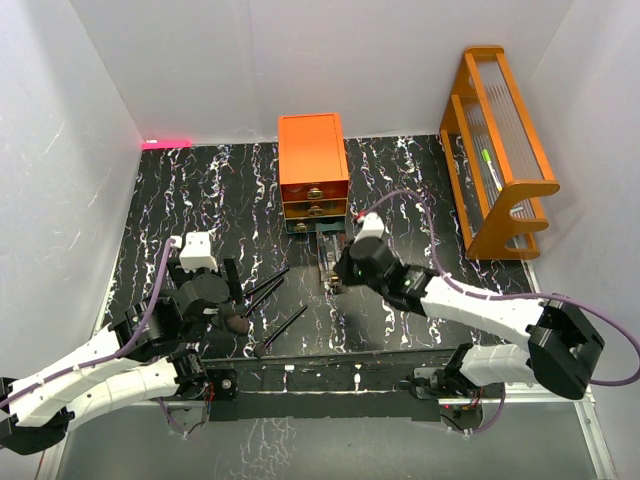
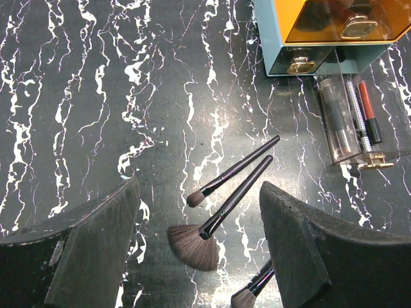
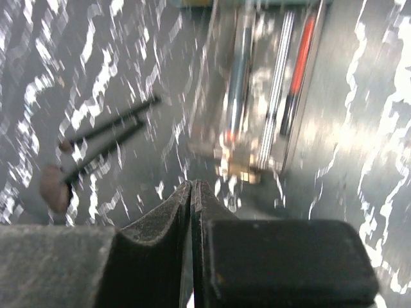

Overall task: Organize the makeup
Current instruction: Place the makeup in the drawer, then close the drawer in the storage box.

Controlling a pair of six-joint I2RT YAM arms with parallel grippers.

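Note:
Three black makeup brushes lie on the dark marbled table. In the left wrist view a fan brush (image 2: pixel 212 228) and a thin brush (image 2: pixel 231 171) lie side by side, and a third brush (image 2: pixel 250 292) shows at the bottom edge. My left gripper (image 2: pixel 199 247) is open and empty above them; in the top view it (image 1: pixel 228 300) is at the brush heads. The orange drawer chest (image 1: pixel 313 172) has its bottom clear drawer (image 2: pixel 356 122) pulled out, with tubes and pencils (image 2: pixel 368 119) inside. My right gripper (image 3: pixel 192 189) is shut and empty just in front of that drawer (image 3: pixel 270 96).
An orange wooden rack (image 1: pixel 497 150) stands at the back right with a green item in it. White walls enclose the table on three sides. A black rail (image 1: pixel 330 375) runs along the near edge between the arm bases.

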